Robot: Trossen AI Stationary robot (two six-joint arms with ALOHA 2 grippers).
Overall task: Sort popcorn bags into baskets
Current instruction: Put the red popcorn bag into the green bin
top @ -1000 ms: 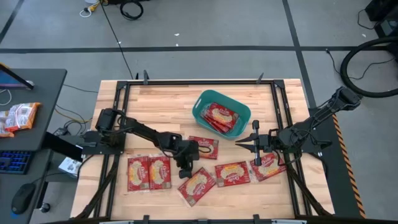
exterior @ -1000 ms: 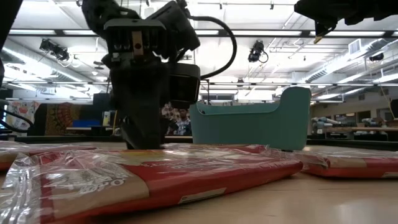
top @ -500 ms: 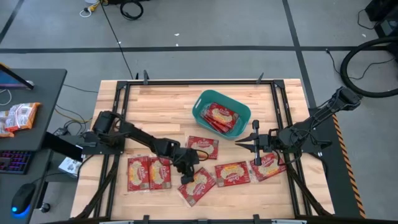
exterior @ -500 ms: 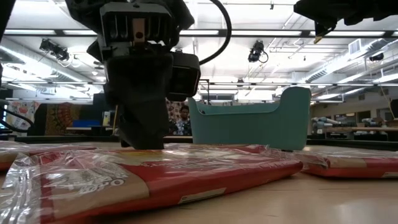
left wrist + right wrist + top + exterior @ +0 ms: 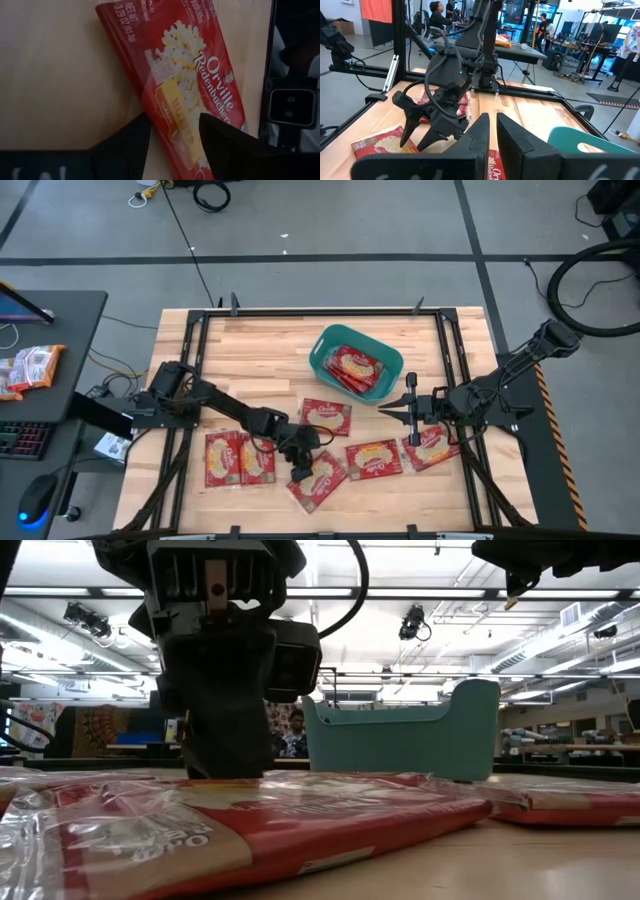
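High view shows some popcorn bags (image 5: pixel 352 367) already inside the teal basket (image 5: pixel 322 350). Six more lie on the wooden table (image 5: pixel 250 345), so the job is partly done. The left gripper (image 5: pixel 297 463) is low over one bag (image 5: pixel 318 476), one finger beside its edge and the other over its printed face, not squeezing yet. It reads "Orville Redenbacher's" and "Butter". The right gripper (image 5: pixel 384 407) waits near the basket, nearly closed and holding nothing.
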